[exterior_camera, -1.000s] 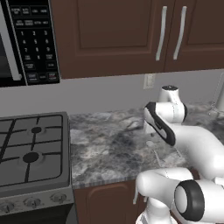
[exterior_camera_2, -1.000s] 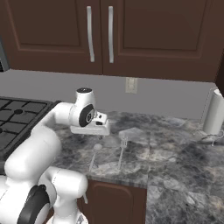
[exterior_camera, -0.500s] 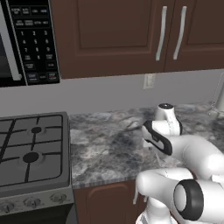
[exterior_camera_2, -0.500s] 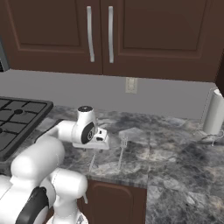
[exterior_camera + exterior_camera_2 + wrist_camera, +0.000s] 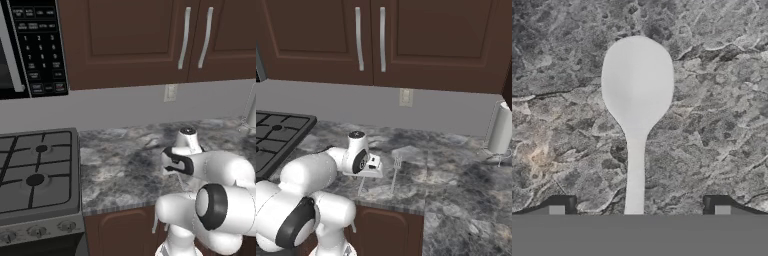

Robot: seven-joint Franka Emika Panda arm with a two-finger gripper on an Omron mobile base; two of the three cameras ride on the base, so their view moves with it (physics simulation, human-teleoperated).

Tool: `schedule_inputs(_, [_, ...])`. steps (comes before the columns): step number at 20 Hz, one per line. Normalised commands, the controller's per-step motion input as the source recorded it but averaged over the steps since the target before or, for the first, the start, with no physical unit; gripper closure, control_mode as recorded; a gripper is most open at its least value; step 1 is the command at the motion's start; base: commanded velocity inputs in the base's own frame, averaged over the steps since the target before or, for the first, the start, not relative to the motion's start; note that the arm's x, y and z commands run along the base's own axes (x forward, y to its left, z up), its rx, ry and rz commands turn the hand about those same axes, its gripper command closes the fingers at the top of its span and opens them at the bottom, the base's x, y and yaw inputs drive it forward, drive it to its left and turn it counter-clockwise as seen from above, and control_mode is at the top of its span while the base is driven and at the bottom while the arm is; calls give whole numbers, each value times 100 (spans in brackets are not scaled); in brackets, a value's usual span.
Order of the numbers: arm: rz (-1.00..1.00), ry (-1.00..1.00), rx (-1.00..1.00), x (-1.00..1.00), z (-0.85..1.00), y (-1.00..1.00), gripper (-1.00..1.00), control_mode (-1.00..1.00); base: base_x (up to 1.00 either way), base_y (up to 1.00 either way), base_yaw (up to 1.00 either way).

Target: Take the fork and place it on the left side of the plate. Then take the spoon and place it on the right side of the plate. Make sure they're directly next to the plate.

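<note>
Since the earlier frame I have brought the arm down from mid-height to just above the counter (image 5: 456, 180). Left to right in the right base view: stove (image 5: 276, 132); gripper (image 5: 374, 167), jaws wide apart, holding nothing; fork (image 5: 395, 172) flat just beside it; paper towel roll (image 5: 501, 129) far right. Hand view: spoon (image 5: 637, 105) lies flat, handle running between the fingertips (image 5: 562, 206).

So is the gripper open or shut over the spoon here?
Open. In the hand view the gripper fingertips stand wide apart on either side of the spoon, which lies flat on the counter.
</note>
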Motion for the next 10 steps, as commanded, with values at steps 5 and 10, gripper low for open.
schedule_inputs(5, [0,0,0,13,-43,0,-100,-100,0,0,0])
schedule_inputs(10, [0,0,0,0,-66,0,-100,-100,0,0,0])
